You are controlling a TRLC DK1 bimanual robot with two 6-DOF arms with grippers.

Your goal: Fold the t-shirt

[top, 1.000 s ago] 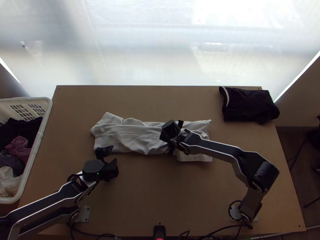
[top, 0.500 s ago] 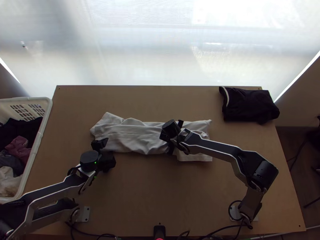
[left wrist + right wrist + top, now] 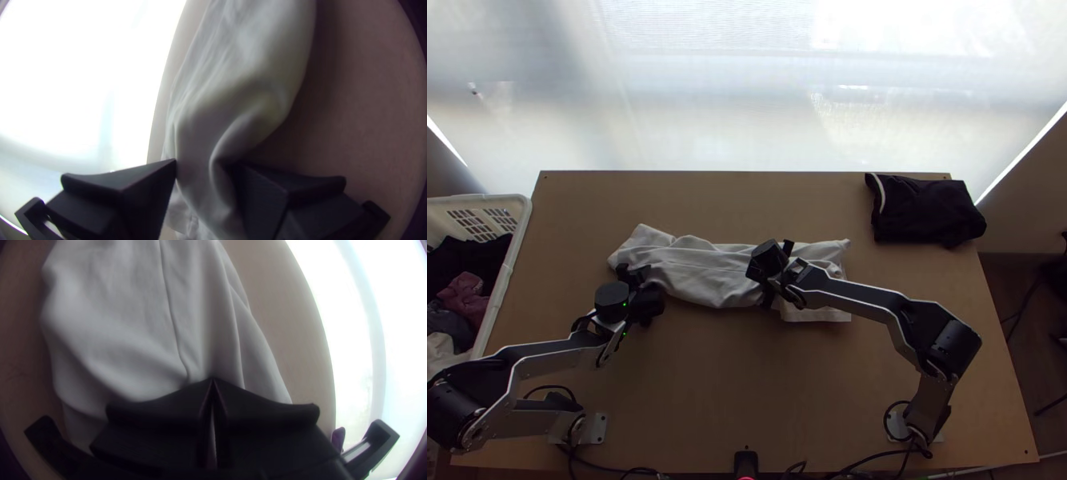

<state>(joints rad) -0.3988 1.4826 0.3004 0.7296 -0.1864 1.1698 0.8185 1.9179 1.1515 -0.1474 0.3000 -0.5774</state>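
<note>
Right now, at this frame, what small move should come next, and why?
Probably close the left gripper on the white t-shirt. Its jaws stand open with a rumpled stretch of cloth between them, near the shirt's left end in the top view. The right gripper, jaws shut, is at the shirt farther right and may help steady it.

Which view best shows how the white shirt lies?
The top view: it takes in most of the white shirt, a long rumpled strip. The left wrist view shows cloth inside the open left gripper; the right wrist view, creases by the closed right gripper.
</note>
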